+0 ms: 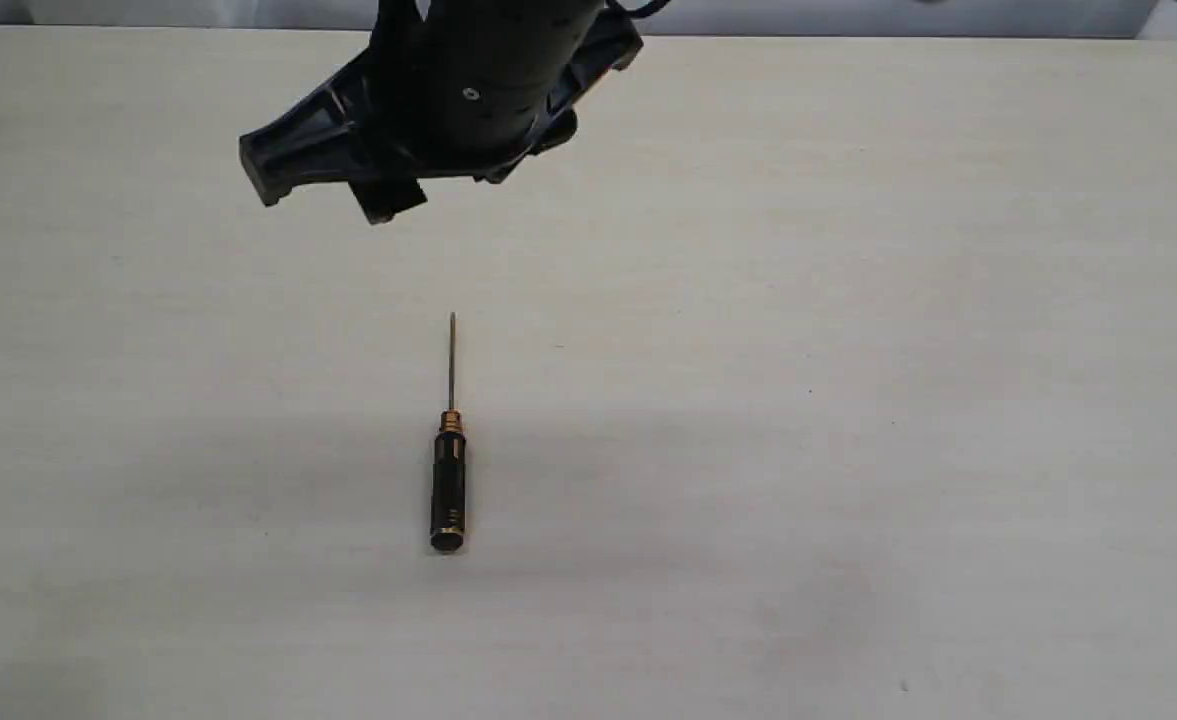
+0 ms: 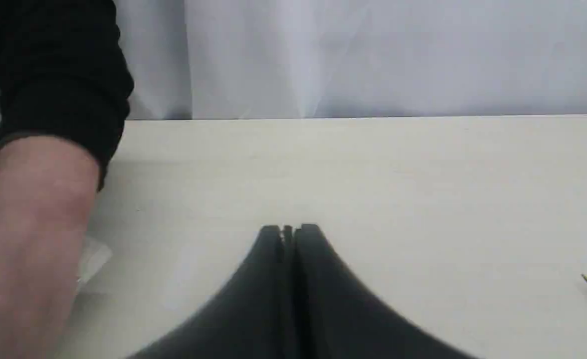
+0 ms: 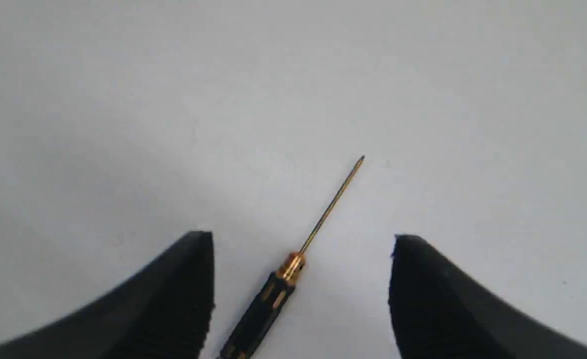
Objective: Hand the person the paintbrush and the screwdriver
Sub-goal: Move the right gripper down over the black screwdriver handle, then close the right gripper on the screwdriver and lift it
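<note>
1. Desk [image 1: 848, 300]: pale, plain top. One tool lies on it.
2. Screwdriver [image 1: 448, 480]: lies flat on the desk, a little left of centre in the exterior view. The thin shaft points toward the far edge and the black handle's end ring toward the near side. Nothing touches it.
3. Right hand [image 3: 300, 236]: part open. In the right wrist view one dark finger stands on each side of the screwdriver's gold collar and upper handle, both clear of the tool. It is well above the desk.
4. Left hand [image 2: 289, 229]: fingers pressed together with nothing between them. It points toward the desk's far edge and the white backdrop [image 2: 373, 55].
5. Person's hand [image 2: 29, 239]: bare and blurred, with a dark sleeve cuff [image 2: 59, 89] above it. It is at the side of the left wrist view, over the desk and apart from the left hand.
6. Pale blurred shape [image 2: 94, 259]: sits at the edge of the person's hand. Too soft to identify.
7. The screwdriver's tip just enters the left wrist view at the opposite side, well apart from the person's hand.
8. Black arm housing [image 1: 448, 90]: hangs at the top of the exterior view. It is the right arm.
</note>
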Motion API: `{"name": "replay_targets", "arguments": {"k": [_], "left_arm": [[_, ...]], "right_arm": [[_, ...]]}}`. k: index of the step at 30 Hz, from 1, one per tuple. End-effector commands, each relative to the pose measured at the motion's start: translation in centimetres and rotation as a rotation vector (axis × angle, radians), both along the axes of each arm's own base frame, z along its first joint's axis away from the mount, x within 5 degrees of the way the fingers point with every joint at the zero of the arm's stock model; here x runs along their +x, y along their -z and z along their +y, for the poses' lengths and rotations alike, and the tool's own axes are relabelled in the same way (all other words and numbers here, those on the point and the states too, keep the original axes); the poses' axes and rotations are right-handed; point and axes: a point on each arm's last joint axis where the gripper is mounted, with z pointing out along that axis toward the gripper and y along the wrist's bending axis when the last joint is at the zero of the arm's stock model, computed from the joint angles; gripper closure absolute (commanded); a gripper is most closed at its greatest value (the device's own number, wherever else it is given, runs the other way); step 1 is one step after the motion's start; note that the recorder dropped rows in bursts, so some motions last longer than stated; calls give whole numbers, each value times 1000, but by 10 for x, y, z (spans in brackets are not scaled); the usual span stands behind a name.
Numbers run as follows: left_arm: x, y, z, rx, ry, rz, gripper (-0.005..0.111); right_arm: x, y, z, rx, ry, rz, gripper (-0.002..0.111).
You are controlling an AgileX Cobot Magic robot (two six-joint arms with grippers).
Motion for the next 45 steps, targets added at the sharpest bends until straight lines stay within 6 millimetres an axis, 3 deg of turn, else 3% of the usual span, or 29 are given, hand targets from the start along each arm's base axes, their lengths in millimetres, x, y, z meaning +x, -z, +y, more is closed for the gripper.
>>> {"name": "replay_targets", "arguments": {"k": [1, 12, 24, 34, 36, 44, 45], "left_arm": [[0, 0, -1, -2, 8, -7, 107], [0, 0, -1, -2, 8, -7, 107], [0, 0, -1, -2, 8, -7, 107], [0, 0, -1, -5, 9, -6, 107], [0, 0, -1, -5, 9, -6, 107], [0, 0, -1, -5, 9, -6, 107], [0, 0, -1, -5, 9, -6, 107]], "right_arm": [[-4, 10, -1, 7, -6, 40, 52], [-8, 56, 2, 71, 4, 74, 52], [2, 143, 20, -32, -4, 160, 52], [1, 182, 19, -112, 9, 234, 53], [1, 186, 19, -119, 9, 240, 59], [-1, 193, 16, -162, -3, 262, 104], [-1, 193, 15, -175, -7, 263, 104]]}}
